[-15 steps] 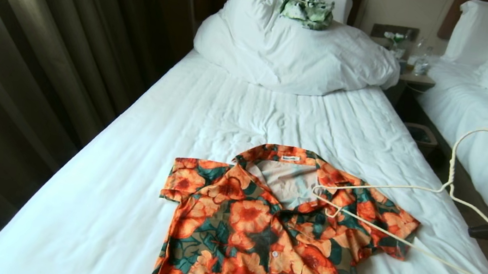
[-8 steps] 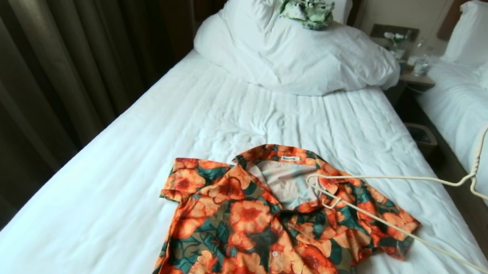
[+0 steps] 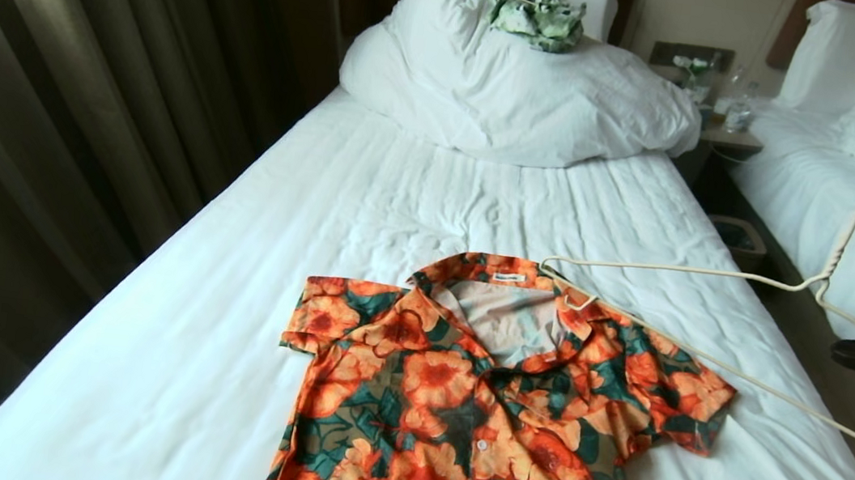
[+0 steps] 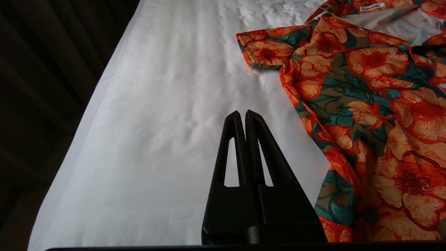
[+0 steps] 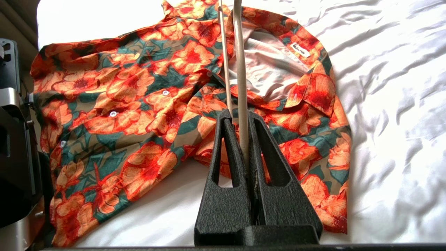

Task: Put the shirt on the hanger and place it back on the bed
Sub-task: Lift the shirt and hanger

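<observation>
The shirt (image 3: 490, 394), orange flowers on dark green, lies flat and face up on the bed (image 3: 399, 204), collar open and pointing toward the pillows. At the head view's right edge my right gripper (image 3: 844, 354) is shut on the cream wire hanger (image 3: 830, 263). The hanger is held level above the shirt's shoulder, and its far end hangs just over the collar. In the right wrist view the hanger (image 5: 241, 69) runs out from between the right gripper (image 5: 240, 116) toward the shirt (image 5: 139, 104). My left gripper (image 4: 243, 113) is shut and empty over bare sheet beside the shirt (image 4: 366, 87).
A bunched duvet and pillow (image 3: 511, 87) fill the head of the bed, with a pale green garment (image 3: 537, 13) on top. Dark curtains (image 3: 44, 103) stand along the left. A second bed (image 3: 851, 178), a nightstand (image 3: 727, 126) and a bin (image 3: 734, 237) are on the right.
The right gripper has risen at the picture's right edge. The hanger has lifted and swung, its far end moving from over the open neck toward the back of the collar.
</observation>
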You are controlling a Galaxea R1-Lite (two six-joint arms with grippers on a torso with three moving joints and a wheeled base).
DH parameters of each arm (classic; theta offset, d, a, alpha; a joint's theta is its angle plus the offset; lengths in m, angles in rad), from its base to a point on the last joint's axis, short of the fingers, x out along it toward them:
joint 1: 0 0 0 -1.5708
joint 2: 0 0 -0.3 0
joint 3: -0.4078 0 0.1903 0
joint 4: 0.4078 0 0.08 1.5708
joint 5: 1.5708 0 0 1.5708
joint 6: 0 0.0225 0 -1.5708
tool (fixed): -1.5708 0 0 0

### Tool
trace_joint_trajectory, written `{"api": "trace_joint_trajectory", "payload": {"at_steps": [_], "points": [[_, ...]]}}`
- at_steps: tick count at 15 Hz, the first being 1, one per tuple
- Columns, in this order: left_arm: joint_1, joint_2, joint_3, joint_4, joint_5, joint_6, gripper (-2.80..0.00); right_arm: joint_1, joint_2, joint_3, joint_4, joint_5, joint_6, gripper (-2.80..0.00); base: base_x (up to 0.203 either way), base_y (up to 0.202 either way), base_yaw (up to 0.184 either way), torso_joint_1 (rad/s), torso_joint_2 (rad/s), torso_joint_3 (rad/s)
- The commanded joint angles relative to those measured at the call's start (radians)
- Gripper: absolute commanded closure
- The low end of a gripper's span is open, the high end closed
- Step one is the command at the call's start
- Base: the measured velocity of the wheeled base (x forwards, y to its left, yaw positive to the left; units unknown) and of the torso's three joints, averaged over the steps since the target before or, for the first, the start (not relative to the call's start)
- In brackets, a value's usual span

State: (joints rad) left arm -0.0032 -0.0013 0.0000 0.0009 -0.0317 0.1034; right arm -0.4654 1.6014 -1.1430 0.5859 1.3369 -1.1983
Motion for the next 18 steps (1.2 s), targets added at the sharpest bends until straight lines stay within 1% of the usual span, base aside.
{"api": "trace_joint_trajectory", "payload": {"at_steps": [1,4,6,8,13,15,17,18], "points": [[0.000,0.000,0.002,0.001,-0.001,-0.001,0.00,0.002,-0.028,0.023,-0.024,0.014,0.007,0.00,0.000,0.000,0.000,0.000,0.00,0.000],[0.000,0.000,0.002,-0.001,-0.003,0.007,0.00,0.002,-0.074,0.056,-0.030,0.052,0.023,0.00,0.000,0.000,0.000,0.000,0.00,0.000],[0.000,0.000,0.002,0.000,-0.001,0.001,0.00,-0.004,-0.082,0.047,-0.059,0.069,0.057,0.00,0.000,0.000,0.000,0.000,0.00,0.000],[0.000,0.000,0.002,-0.001,-0.001,-0.001,0.00,-0.028,-0.091,0.045,-0.098,0.091,0.081,0.00,0.000,0.000,0.000,0.000,0.00,0.000],[0.000,-0.001,-0.007,-0.008,-0.007,0.013,0.00,-0.064,-0.098,0.013,-0.106,0.123,0.148,0.00,0.000,0.000,0.000,0.000,0.00,0.000],[0.000,0.058,-0.093,-0.006,-0.012,0.006,0.00,-0.067,-0.098,0.002,-0.106,0.125,0.155,0.00,0.000,0.000,0.000,0.000,0.00,0.000],[-0.008,0.228,-0.204,-0.011,-0.018,-0.022,0.00,-0.067,-0.115,-0.012,-0.104,0.125,0.172,0.00,0.000,0.000,0.000,0.000,0.00,0.000],[-0.018,0.316,-0.244,-0.013,-0.034,-0.032,0.00,-0.066,-0.118,-0.022,-0.102,0.125,0.183,0.00,0.000,0.000,0.000,0.000,0.00,0.000]]}}
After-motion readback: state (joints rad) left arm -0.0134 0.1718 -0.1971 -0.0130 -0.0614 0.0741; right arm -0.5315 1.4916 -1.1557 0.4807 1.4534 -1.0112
